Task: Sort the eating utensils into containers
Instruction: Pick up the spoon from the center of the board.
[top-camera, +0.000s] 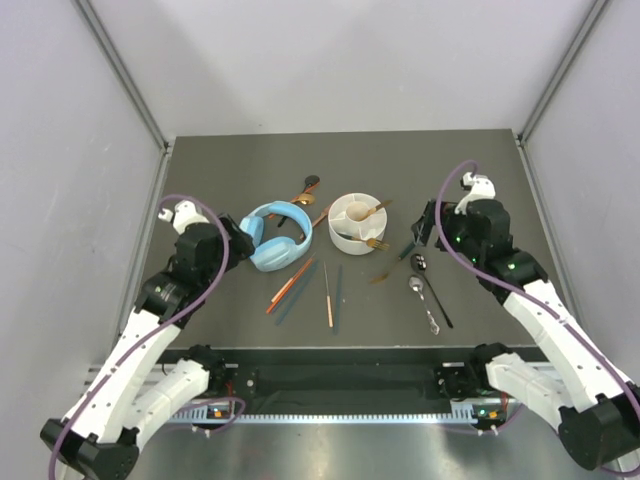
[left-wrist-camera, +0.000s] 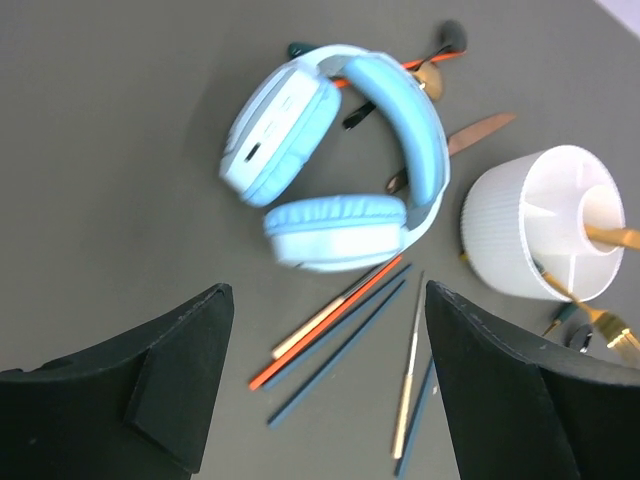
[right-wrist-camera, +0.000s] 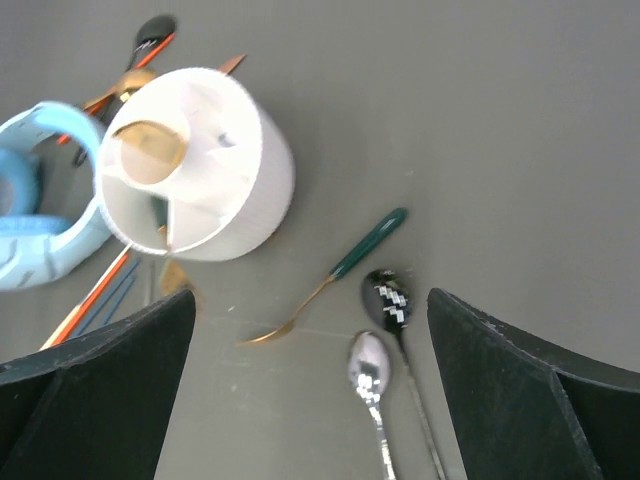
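Jaws stand wide on my left pincer (top-camera: 238, 236). It grips nothing and hangs over the dark table (top-camera: 200, 180), well to the left of the white holder (top-camera: 345, 240). Between that pincer and the holder lie the light blue headphones (top-camera: 280, 238), their headband just beside the holder's left wall with a thin gap showing. Behind the holder and to its left, a black-bowled spoon (left-wrist-camera: 452, 38) and two bronze utensils (left-wrist-camera: 480, 130) poke out past the headband, which partly hides them.

Nearer to me than the holder and to its left, the orange chopsticks (left-wrist-camera: 335, 318) lie slanted on the table with the teal chopsticks (left-wrist-camera: 340, 352) close alongside. A single pale orange stick (left-wrist-camera: 408, 370) lies nearly straight towards me, below the holder's left side, with another teal stick touching or almost touching it.

The holder itself stands upright and is divided inside around a round middle cup. One gold utensil (top-camera: 375, 208) leans out of that cup to the right. A second gold piece (top-camera: 378, 243) hangs over the near-right rim, and I cannot tell which compartment it stands in.

Right of the holder and a little nearer to me, a gold utensil with a dark green handle (right-wrist-camera: 360, 245) lies flat, apart from the wall. Just right of it are the black spoon (right-wrist-camera: 389, 300) and the silver spoon (right-wrist-camera: 368, 362), bowls close together and handles running towards me.

My right pincer (top-camera: 424, 228) hovers right of the holder, over those spoons, spread wide and empty.
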